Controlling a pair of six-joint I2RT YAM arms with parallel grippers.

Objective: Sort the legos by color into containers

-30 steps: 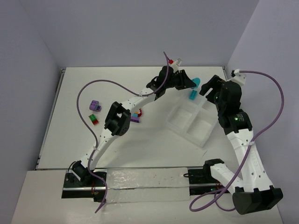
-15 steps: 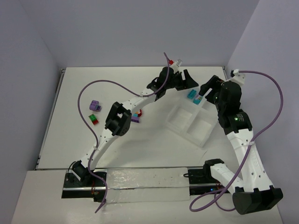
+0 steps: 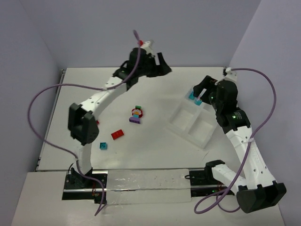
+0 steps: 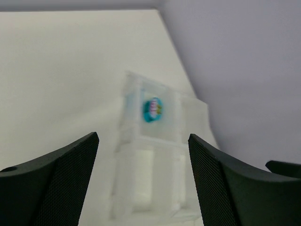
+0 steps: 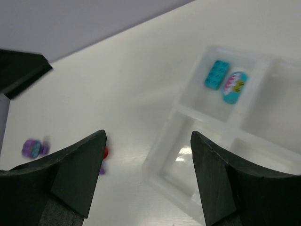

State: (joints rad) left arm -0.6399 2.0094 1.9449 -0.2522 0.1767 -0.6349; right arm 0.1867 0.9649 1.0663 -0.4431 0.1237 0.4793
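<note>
Pulls the left gripper off the tray and away to the far left, jaws gone from half closed to wide, empty. Leaves the round teal piece in the far compartment (and uncovers a red brick, a small teal brick).

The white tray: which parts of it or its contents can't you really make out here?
- Top view: the right gripper covers much of the far compartment of the tray and its teal pieces.
- Left wrist view: blurred; the teal oval piece shows only a smeared pattern.
- Right wrist view: the tray's right side is cut off by the frame edge and a finger.
</note>
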